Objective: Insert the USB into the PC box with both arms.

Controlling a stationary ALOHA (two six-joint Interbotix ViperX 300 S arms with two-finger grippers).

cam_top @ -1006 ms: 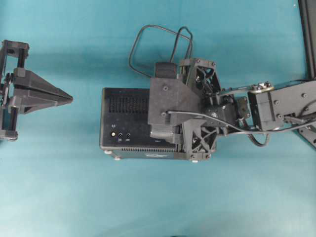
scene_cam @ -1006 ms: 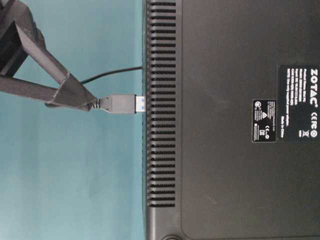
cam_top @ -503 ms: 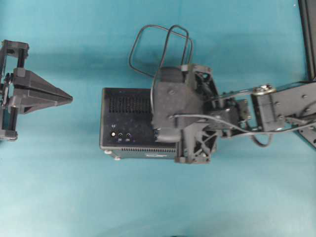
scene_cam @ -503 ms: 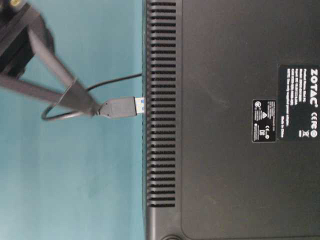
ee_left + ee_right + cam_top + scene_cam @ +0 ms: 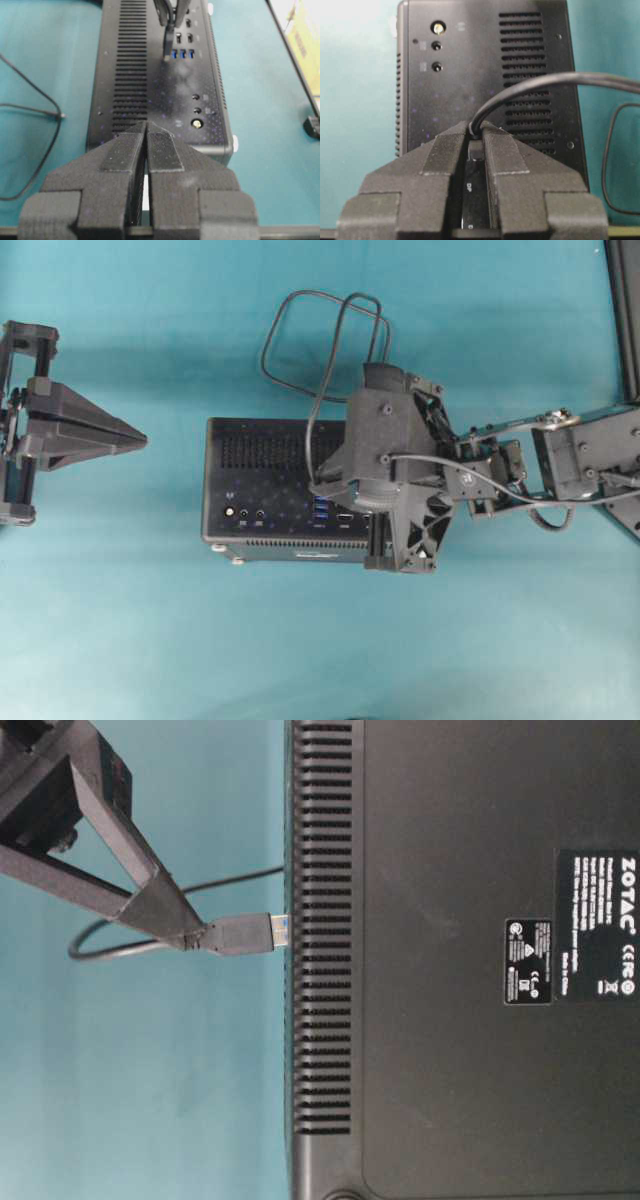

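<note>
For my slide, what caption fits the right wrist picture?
Right gripper pinching the USB cable above the PC box.

Matt black metal-look PC box (image 5: 262, 488), slotted vents; ridged matt black plastic fingers (image 5: 161, 152); smooth teal cloth-like worktop (image 5: 150, 620); rubbery black cable (image 5: 290, 330).

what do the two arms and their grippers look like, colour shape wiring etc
Both are matt black all over. The left gripper has two wedge-shaped fingers tapering to a sharp point, with ribbed pads on their inner faces. The right gripper has the same shape, behind a boxy open-frame housing. The right arm is blocky, with silver screws and thin black cables looping along it.
</note>
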